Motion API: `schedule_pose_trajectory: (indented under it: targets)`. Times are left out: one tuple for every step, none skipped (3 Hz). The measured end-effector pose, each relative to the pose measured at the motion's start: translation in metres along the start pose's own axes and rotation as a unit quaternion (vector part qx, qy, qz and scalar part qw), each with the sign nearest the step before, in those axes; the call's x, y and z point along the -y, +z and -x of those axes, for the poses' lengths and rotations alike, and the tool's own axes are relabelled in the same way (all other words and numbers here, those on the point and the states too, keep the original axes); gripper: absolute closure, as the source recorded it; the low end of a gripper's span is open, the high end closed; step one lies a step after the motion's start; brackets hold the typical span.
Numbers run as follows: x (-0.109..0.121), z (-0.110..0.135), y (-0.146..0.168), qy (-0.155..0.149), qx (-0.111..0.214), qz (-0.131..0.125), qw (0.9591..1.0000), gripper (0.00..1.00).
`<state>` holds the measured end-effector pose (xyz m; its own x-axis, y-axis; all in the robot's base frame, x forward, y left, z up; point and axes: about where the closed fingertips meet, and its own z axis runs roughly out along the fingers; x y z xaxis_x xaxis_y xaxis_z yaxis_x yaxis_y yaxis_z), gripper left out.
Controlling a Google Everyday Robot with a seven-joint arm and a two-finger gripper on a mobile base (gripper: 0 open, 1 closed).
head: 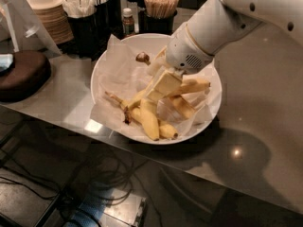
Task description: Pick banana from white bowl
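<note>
The white bowl [103, 63], lined with crinkled white paper, stands in the middle of the grey counter. The banana's dark brown stem knob [142, 57] shows at the back of the bowl. The rest of the banana runs under my gripper and is mostly hidden. My gripper [160, 90] reaches down into the middle of the bowl from the upper right, on the end of the white arm [213, 27]. It sits right over the banana. Shorter bananas [149, 120] lie at the front of the bowl, and a yellow piece [195, 85] sticks out to the right.
Stacked beige bowls [45, 11], a black holder with packets [86, 18], a small bottle [127, 20] and a cup of wooden sticks [161, 6] stand behind the bowl. A dark brown round object [21, 74] lies at left. The counter edge [71, 126] runs close in front.
</note>
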<state>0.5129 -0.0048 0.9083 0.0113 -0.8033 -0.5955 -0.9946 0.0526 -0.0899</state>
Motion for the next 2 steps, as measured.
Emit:
schedule_pose_trajectory:
  targets:
    - [0.0000,0.0000,0.0000,0.000,0.000,0.000,1.0000,0.00]
    - [0.0000,0.0000,0.0000,0.000,0.000,0.000,1.0000,0.00]
